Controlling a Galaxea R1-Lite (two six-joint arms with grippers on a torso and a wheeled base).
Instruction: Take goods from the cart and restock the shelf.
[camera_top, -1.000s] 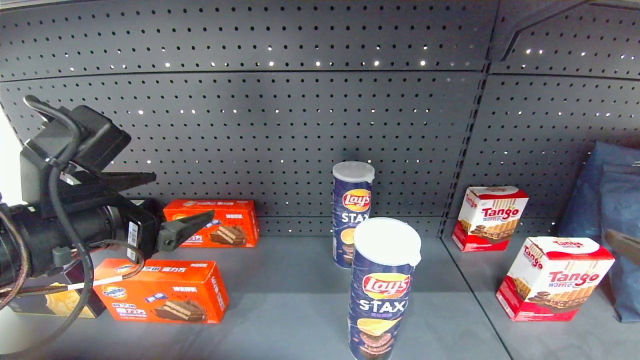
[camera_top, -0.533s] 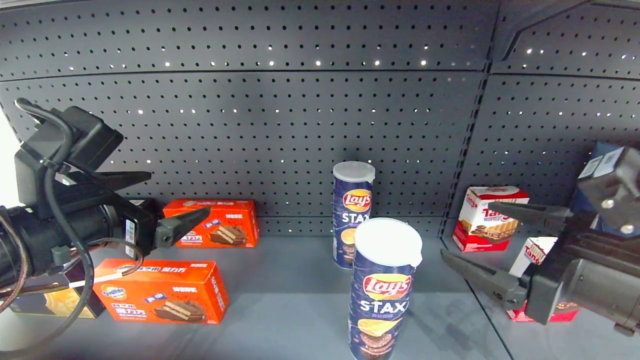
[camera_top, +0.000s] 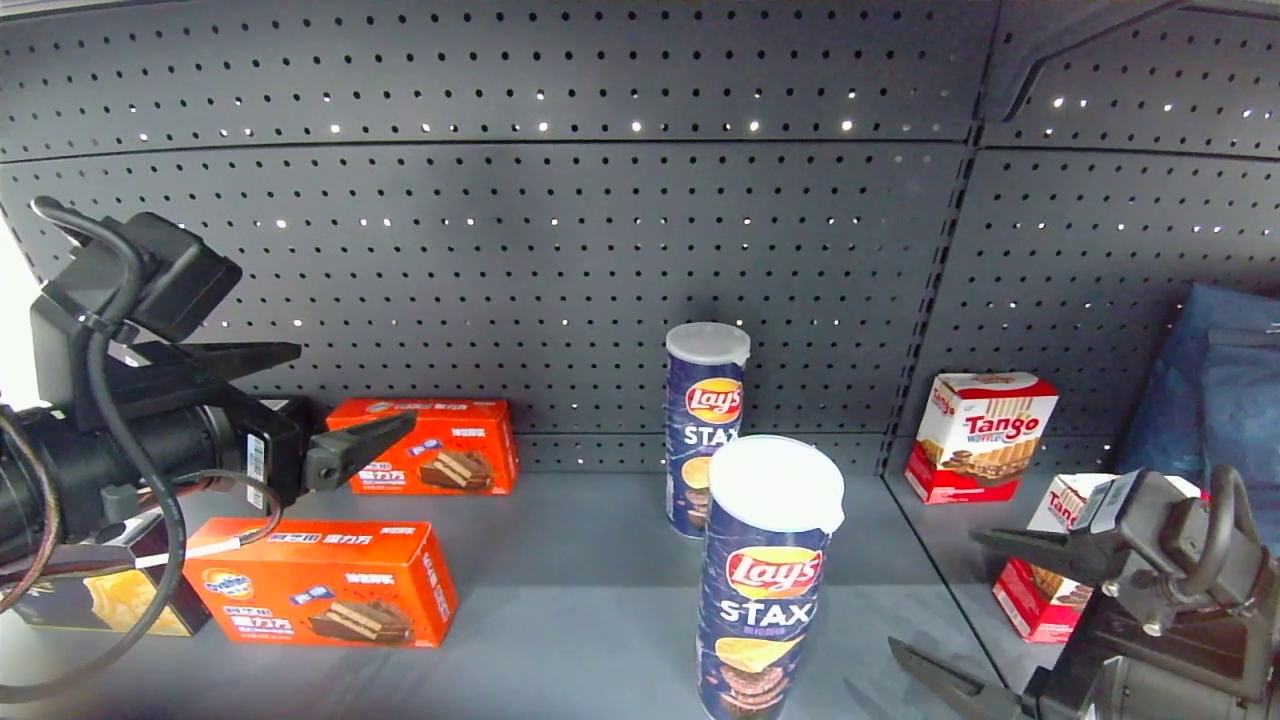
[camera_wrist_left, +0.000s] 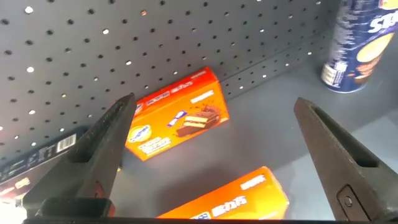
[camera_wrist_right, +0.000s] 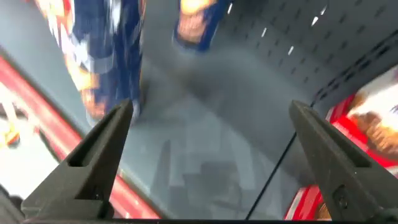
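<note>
While both arms hang before the shelf (camera_top: 580, 610), left gripper (camera_top: 352, 390) at middle left is spread wide, holding nothing | right gripper (camera_top: 935, 597) at lower right also spread, empty | front chip can (camera_top: 765, 585) upright at lower centre, rear chip can (camera_top: 705, 430) behind it | orange boxes (camera_top: 320, 585) lower left | wafer boxes (camera_top: 985, 430) right.

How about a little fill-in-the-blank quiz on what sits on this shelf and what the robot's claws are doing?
1. The grey metal shelf carries ___ tall dark blue chip cans with pale lids.
2. The flat orange cardboard boxes lie on the robot's ___ side of those cans.
3. The left gripper holds nothing and stands wide ___.
Missing words: two; left; open.
</note>
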